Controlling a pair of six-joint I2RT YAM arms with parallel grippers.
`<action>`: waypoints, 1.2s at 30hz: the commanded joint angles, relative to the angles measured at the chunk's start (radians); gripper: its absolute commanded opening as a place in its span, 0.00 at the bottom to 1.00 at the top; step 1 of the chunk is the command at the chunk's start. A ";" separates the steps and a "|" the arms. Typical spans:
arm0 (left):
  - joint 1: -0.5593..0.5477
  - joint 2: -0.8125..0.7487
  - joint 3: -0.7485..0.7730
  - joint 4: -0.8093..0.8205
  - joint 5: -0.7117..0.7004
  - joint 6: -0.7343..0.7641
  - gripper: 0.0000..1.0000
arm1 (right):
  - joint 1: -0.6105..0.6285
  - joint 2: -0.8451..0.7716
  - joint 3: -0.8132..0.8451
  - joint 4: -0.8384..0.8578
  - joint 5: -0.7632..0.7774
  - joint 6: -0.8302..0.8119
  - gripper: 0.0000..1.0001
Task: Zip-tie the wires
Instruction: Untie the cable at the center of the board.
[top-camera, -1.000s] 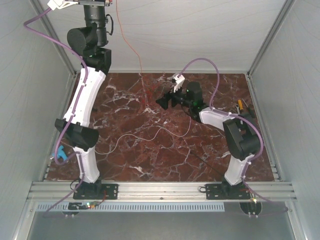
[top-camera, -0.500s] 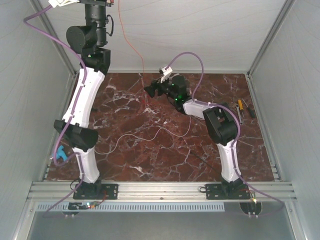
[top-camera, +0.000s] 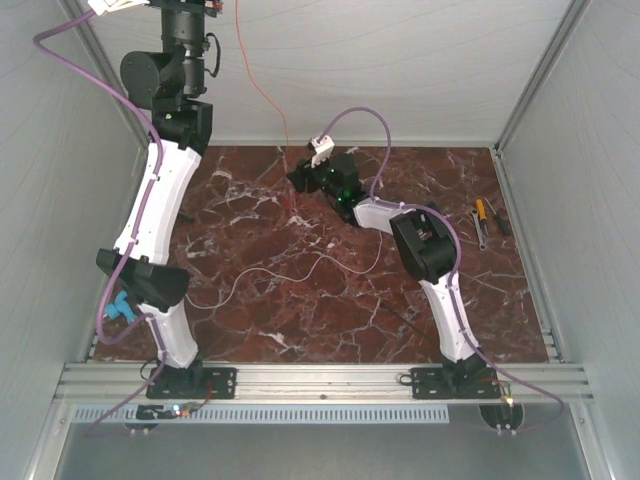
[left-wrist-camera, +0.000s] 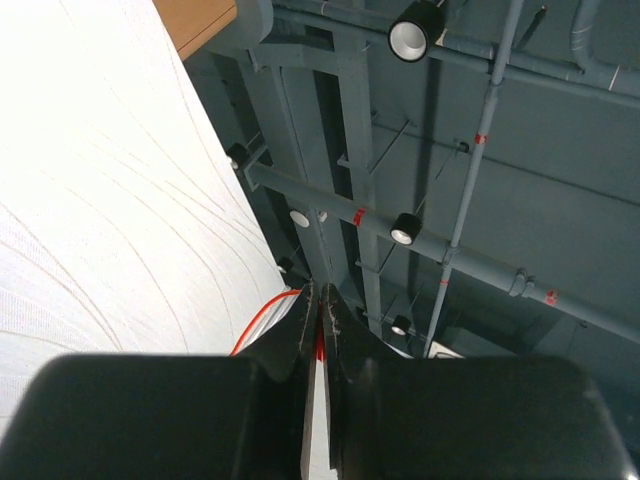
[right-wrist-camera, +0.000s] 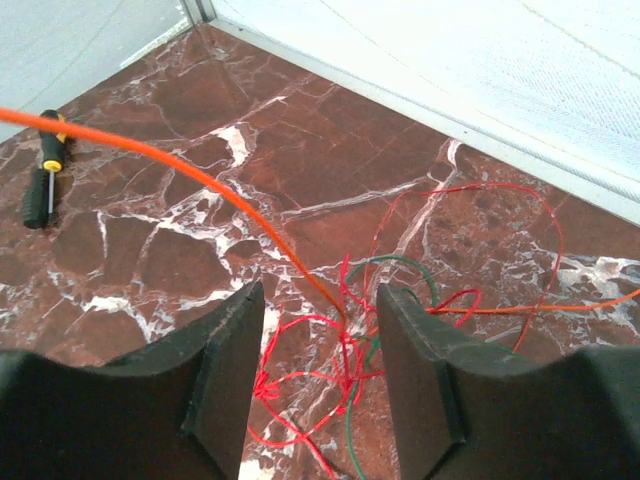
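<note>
Marble table (top-camera: 300, 330) below, and the left arm (top-camera: 160, 190) reaches way up the back wall. The right arm (top-camera: 430, 260) is stretched out to the far middle of the slab. That's where the wires (right-wrist-camera: 300, 385) are, a loose red tangle on the marble directly under the right gripper (right-wrist-camera: 318, 295). A white strand (top-camera: 300, 272) loops off nearer the bases.

An orange strand (right-wrist-camera: 200, 175) rises off the pile and climbs the wall to the left gripper (left-wrist-camera: 320, 300). That one's clenched tight, with a red-orange thread pinched between its fingers.

The right gripper's jaws stand apart and the orange strand runs through the gap, touching neither pad as far as I can see. So nothing's grasped there, and this looks like the gather-up step.

To do it well, I'd go low so the jaws straddle the knot where the red loops cross, not just the single orange line. Then close gently, since wires this thin slip out of a corner. The high hand should hold tension.

The screwdriver (top-camera: 481, 215) lies at the right edge, well clear. I can't pick out the zip tie for sure.
</note>
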 joint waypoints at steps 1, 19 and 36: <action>0.004 -0.036 -0.001 -0.002 0.035 -0.014 0.00 | 0.010 0.048 0.087 0.012 0.038 -0.021 0.43; 0.029 -0.035 -0.005 -0.029 0.068 0.011 0.00 | -0.003 0.038 0.181 0.020 -0.005 -0.030 0.00; 0.075 -0.130 -0.201 0.058 0.055 0.043 0.00 | -0.055 -0.182 0.314 -0.065 -0.086 -0.007 0.00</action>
